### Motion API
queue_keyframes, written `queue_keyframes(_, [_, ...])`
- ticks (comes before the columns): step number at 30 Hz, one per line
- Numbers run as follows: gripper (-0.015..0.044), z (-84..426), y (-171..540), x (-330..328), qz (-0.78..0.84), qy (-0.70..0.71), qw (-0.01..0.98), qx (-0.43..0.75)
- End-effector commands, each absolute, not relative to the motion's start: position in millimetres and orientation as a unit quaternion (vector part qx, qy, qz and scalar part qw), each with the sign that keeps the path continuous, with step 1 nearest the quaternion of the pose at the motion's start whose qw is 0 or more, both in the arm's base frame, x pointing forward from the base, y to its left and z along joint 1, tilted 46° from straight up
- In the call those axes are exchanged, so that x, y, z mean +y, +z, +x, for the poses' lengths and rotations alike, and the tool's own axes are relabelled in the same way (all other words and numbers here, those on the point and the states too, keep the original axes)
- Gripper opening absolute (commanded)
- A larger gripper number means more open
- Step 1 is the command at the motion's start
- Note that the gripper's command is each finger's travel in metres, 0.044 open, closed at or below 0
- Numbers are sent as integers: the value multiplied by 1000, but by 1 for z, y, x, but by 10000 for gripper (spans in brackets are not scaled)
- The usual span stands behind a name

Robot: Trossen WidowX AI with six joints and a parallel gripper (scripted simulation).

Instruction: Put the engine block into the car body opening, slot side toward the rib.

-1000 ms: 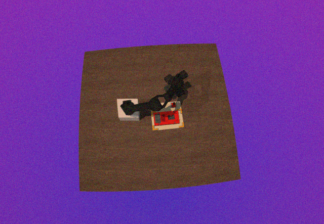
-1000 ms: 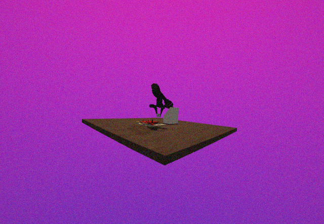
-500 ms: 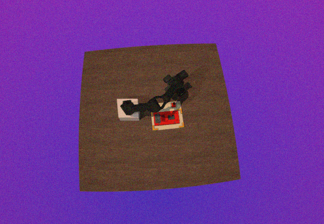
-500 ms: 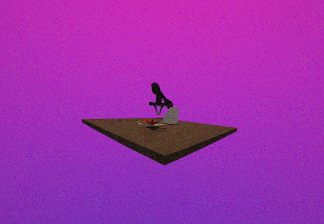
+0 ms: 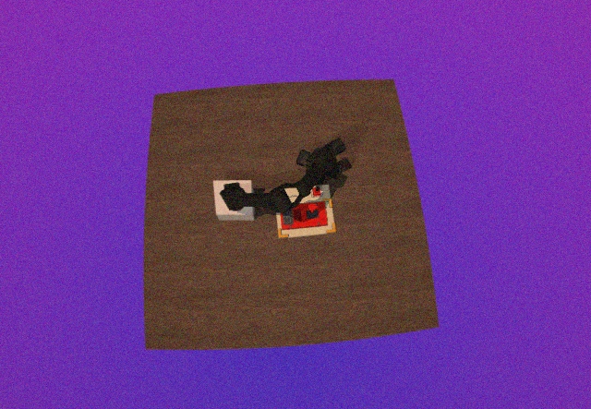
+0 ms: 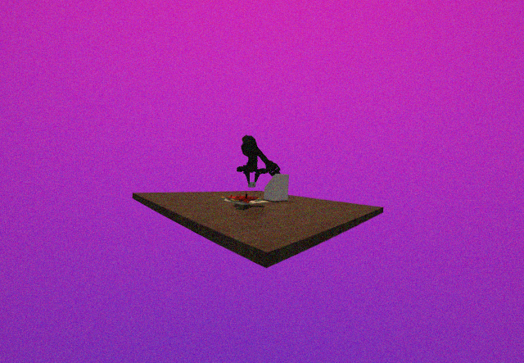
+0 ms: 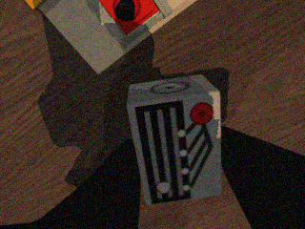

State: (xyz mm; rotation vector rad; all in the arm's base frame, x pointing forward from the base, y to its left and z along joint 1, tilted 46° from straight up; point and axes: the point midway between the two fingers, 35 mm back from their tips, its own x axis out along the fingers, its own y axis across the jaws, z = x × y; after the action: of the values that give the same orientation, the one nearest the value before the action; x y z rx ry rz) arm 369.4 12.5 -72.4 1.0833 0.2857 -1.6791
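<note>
My gripper point(image 6: 252, 180) point(image 7: 175, 142) is shut on the grey engine block point(image 6: 252, 185) point(image 7: 207, 183) and holds it in the air, above the table. In the wrist view the block shows black stripes, a red round cap and a ring on its far end; which side the slot is on I cannot tell. The red car body point(image 5: 320, 223) point(image 6: 237, 198) lies on a cream base with orange corners. The block is apart from it. The arm covers the fingers and block in the top view. The opening and rib cannot be made out clearly.
A small red part with a black knob point(image 5: 316, 190) point(image 7: 126, 10) stands by the grey plate point(image 5: 326, 187) point(image 7: 83, 40) at the base's edge. The white box point(image 5: 246, 186) point(image 6: 277, 188) under the arm's foot stands beside the car body, on the brown table point(image 5: 286, 290) point(image 6: 266, 232).
</note>
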Motion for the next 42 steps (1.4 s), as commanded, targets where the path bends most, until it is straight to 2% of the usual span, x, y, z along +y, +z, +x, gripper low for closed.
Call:
queue_keyframes(1, [0, 369, -67, 2, 416, -695, 563, 163])
queue_keyframes(22, [0, 362, -46, -45, 219, -623, 660, 359])
queue_keyframes(42, [0, 348, -27, -87, 12, -507, 688, 519])
